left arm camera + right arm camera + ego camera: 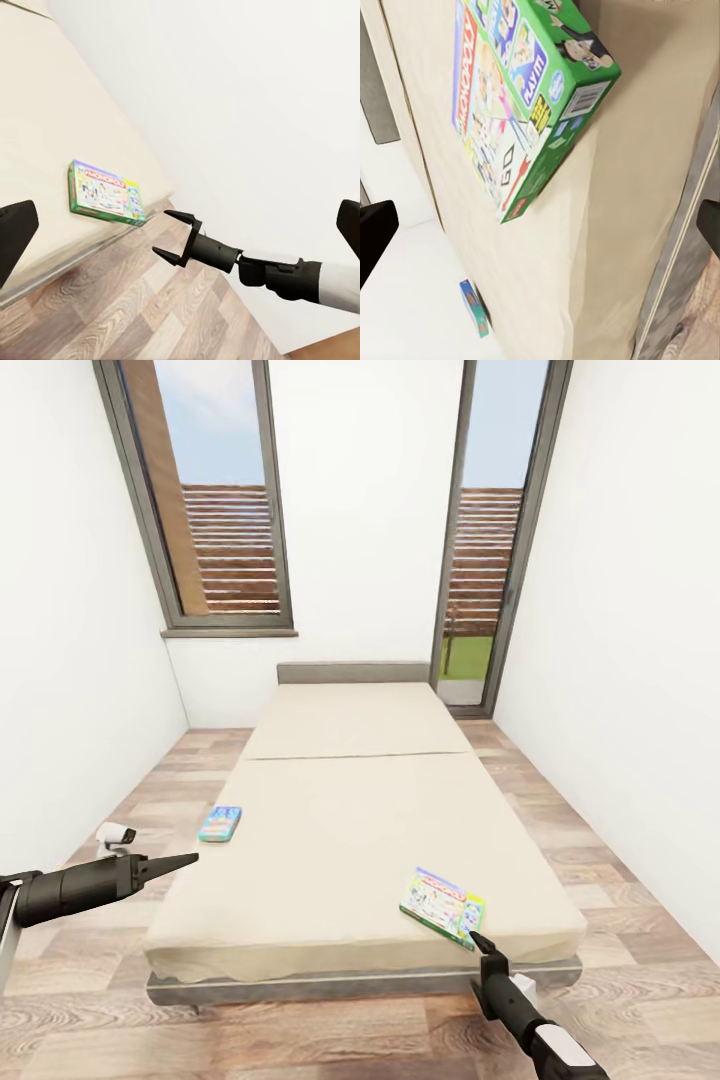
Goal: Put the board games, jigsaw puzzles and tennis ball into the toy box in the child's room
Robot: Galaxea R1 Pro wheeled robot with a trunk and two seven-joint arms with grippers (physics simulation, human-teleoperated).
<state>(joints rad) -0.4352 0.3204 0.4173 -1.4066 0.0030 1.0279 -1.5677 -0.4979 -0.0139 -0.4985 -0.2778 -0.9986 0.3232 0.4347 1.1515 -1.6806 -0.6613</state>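
1. Black and tapered, the left gripper (185, 859) hangs over the wood-plank floor (180, 765) beside the bed's left edge; its fingers are spread wide, holding nothing.
2. A blue board game (220, 823) lies flat at the left edge of the beige bed (345, 810), about halfway along.
3. A green-edged board game (443, 906) lies flat near the bed's front right corner, printed face up.
4. The right gripper (483, 943) points up at the bed's front edge, just below that green-edged box and apart from it. In the left wrist view its two fingers (180, 217) are spread wide, with nothing between them.
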